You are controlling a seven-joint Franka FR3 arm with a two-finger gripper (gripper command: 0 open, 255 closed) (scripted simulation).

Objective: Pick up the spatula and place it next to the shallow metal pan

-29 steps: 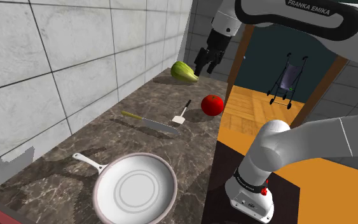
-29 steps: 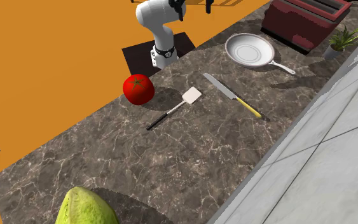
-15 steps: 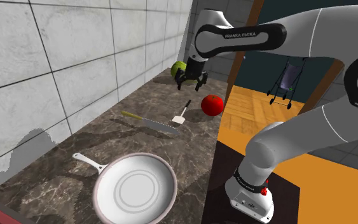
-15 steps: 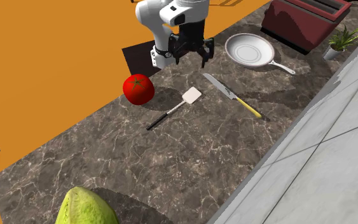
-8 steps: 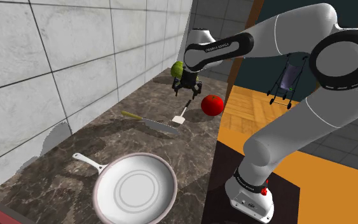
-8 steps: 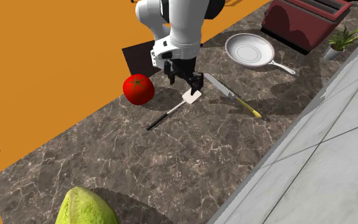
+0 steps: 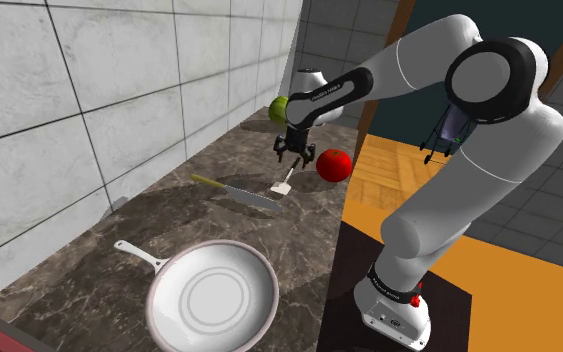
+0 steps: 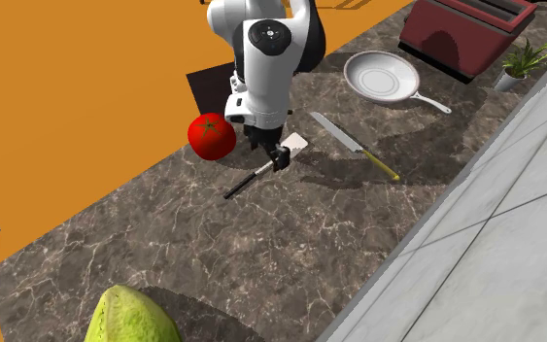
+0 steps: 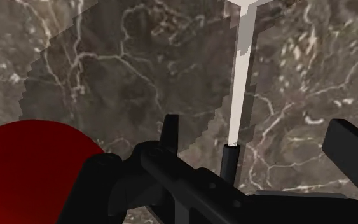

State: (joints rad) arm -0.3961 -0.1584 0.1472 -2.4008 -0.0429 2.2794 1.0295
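Note:
The spatula (image 8: pixel 294 145) lies flat on the dark marble counter, its white blade toward the pan and its black grip (image 8: pixel 245 183) away from it. My gripper (image 8: pixel 272 155) hangs low over the handle, open. In the wrist view the pale shaft (image 9: pixel 241 76) and black grip (image 9: pixel 229 160) run between the fingers (image 9: pixel 170 131), which stand apart without touching them. In the shoulder view the gripper (image 7: pixel 295 158) is just above the spatula (image 7: pixel 282 186). The shallow white pan (image 7: pixel 212 296) sits near that view's bottom, also the pan (image 8: pixel 383 76) at the second exterior view's upper right.
A red tomato (image 7: pixel 334 164) sits close beside the gripper near the counter's edge. A knife (image 7: pixel 235 191) lies between spatula and pan. A green vegetable (image 7: pixel 280 107) rests at the far end. A dark red box (image 8: pixel 466 29) and a plant (image 8: pixel 521 60) stand past the pan.
The arm has swung in and come down from high above the counter to just over the spatula's handle. The fingers stayed apart. Nothing on the counter moved.

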